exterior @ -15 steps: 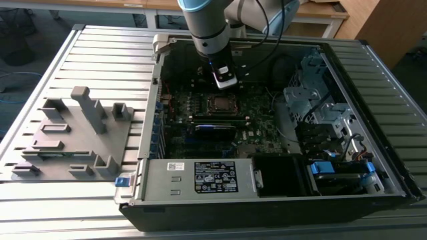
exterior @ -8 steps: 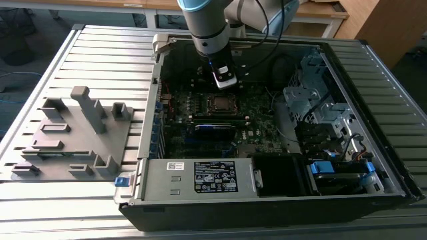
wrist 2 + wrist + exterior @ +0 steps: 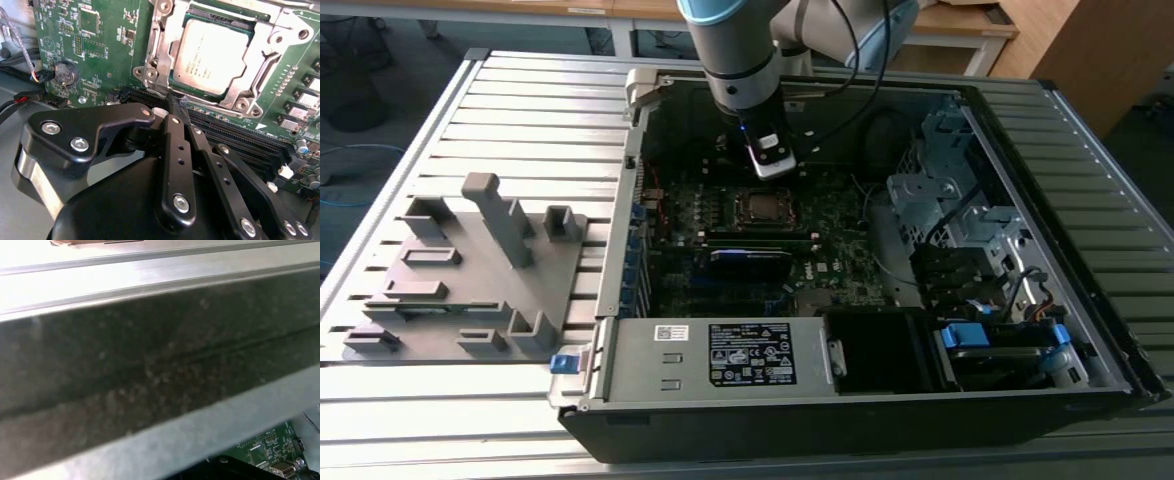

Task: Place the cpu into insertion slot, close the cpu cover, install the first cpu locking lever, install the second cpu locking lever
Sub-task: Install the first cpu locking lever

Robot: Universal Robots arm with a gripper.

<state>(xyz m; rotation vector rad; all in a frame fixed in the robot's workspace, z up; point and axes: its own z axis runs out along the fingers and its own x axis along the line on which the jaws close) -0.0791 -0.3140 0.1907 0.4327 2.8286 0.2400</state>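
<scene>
In the second wrist view the cpu (image 3: 210, 56), with its silvery-grey top, lies in the insertion slot (image 3: 146, 72) on the green motherboard (image 3: 100, 65). The cpu cover (image 3: 281, 31) lies down flat around it. My gripper (image 3: 174, 101) is shut, its black fingers (image 3: 171, 145) pressed together. The tips sit at the slot's near edge, beside a thin metal piece, and I cannot tell if they grip it. In the exterior view the gripper (image 3: 774, 172) hangs inside the open computer case, just behind the cpu (image 3: 761, 207).
Long black memory slots (image 3: 240, 142) run beside the socket under the fingers. A coin battery (image 3: 66, 73) and loose cables (image 3: 15, 102) lie near it. A grey fixture plate (image 3: 467, 270) stands at the exterior view's left, beside the power supply (image 3: 720, 355). A case wall (image 3: 150, 365) looms close.
</scene>
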